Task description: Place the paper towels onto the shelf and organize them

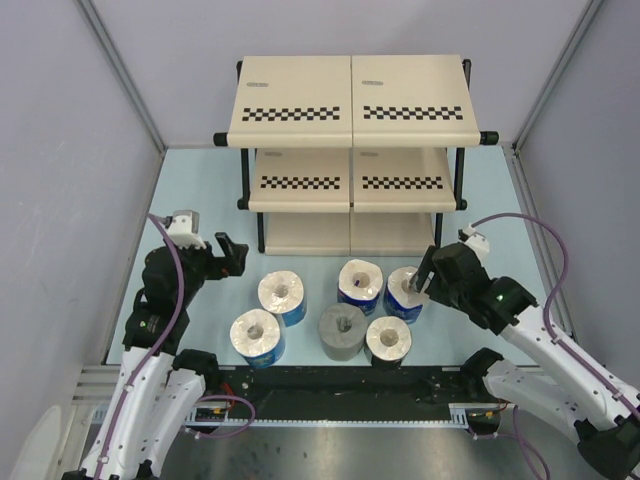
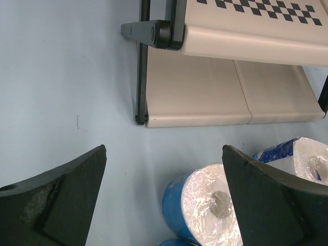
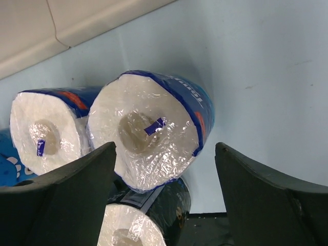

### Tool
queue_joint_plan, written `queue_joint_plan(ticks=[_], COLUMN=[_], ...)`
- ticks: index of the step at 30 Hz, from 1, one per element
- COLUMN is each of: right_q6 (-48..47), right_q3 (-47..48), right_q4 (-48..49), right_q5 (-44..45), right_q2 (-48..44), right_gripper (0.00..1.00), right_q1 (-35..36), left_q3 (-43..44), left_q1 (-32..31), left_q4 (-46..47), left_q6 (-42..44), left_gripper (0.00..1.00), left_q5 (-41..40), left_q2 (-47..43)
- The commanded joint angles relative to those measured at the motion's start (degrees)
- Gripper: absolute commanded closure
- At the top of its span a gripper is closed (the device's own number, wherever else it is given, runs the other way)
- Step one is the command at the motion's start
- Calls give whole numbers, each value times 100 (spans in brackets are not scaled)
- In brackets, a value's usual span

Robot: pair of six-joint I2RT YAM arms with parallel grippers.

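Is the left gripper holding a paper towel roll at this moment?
No, in the top view the left gripper stands open and apart from the nearest roll, with nothing between its fingers.

Looks like a robotics lab, a closed test cell rather than a home. Walled by plain pale panels (image 1: 60, 150) held in metal struts (image 1: 120, 75). Furnished with a light-blue table (image 1: 195, 190). Fitted with a left arm (image 1: 140, 390) and a right arm (image 1: 540, 340), apparently bolted to a black rail (image 1: 340, 400), with loose purple cables (image 1: 172, 290). Set with props: a small shelf (image 1: 350, 100) and wrapped paper towels (image 1: 281, 292).
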Motion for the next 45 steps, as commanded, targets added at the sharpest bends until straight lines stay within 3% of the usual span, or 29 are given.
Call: queue_joint_plan(ticks=[1,5,10,19,25,34,45], right_q6=[-262,-1001,-1416,-2057,-2312,-2480,-2199], right_q3=[-39,-39,293,1287,2148,3492,3722], right_q4=[636,1472,1825,2176,2748,2678,2634], right_q5=[-213,-803,-690,-83,-566,-602,-601], right_q2=[98,10,378,2240,3374,5036,6100], right_gripper=[17,18,17,13,12,4,4], right_q1=[80,465,1151,2602,2673,2655,2594], left_q3=[-26,-34,-34,-26,-34,-34,-43], left_q1=[-32,-32,-32,-41,-41,-59,-68], left_q4=[83,92,101,101,101,118,136], left_q6=[90,90,90,98,90,90,98], left_gripper=[0,0,0,0,0,0,0], left_q5=[102,85,102,146,146,199,217], left_q2=[17,17,43,140,140,184,184])
